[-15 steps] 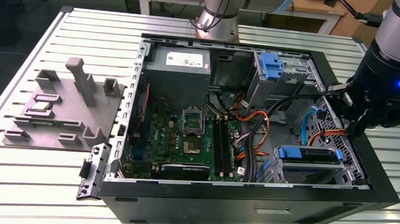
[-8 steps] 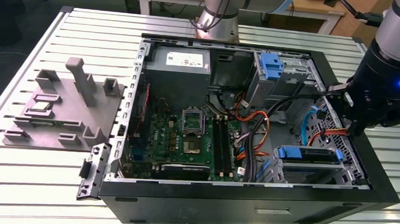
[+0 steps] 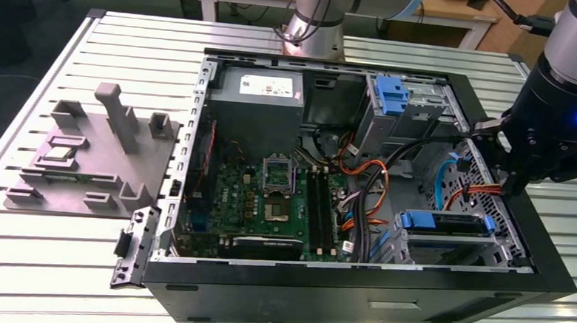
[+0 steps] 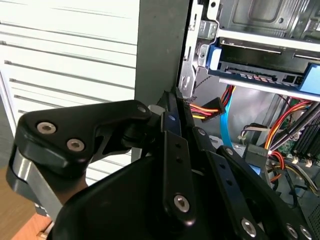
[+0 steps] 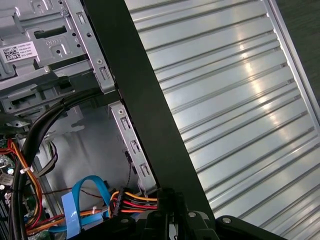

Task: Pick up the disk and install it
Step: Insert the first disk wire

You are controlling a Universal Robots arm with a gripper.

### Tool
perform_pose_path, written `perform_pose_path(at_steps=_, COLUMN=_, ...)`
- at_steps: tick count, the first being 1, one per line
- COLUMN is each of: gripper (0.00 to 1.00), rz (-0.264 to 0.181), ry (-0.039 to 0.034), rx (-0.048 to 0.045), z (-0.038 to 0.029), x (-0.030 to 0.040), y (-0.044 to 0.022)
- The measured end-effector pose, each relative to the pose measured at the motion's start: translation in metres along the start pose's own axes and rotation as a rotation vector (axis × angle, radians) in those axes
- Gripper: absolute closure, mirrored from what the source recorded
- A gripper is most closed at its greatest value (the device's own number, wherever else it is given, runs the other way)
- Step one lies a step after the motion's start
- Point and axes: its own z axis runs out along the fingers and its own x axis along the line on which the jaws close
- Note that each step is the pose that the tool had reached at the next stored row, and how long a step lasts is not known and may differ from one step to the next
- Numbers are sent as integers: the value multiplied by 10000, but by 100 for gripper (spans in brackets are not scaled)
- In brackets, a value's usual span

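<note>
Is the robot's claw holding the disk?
No, the disk sits in its bay inside the computer case, while the claw hangs above the case's edge.

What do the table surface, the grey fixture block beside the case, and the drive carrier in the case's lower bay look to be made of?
Table: probably aluminium, given its pale silvery slats with long grooves and soft glare. Grey fixture block: matte, uniform grey with blocky posts, likely moulded or printed plastic, though painted metal is possible. Drive carrier: bright blue front with a slight sheen, seemingly plastic.

The gripper [image 3: 515, 190] fingertips are visible at the case wall [image 3: 522, 218].
</note>
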Motion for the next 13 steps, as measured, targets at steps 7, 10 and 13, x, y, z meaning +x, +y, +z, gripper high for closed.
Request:
perform_pose_path(at_steps=7, gripper=83, rz=5, ry=-24, rx=54, z=-19, x=59, y=-22)
perform_pose_path(at_steps=10, gripper=83, rz=395, ry=-73, rx=170, z=-18, x=60, y=-20)
perform_pose_path(at_steps=13, gripper=83, rz=926, ry=-129, rx=309, z=-18, x=60, y=-21)
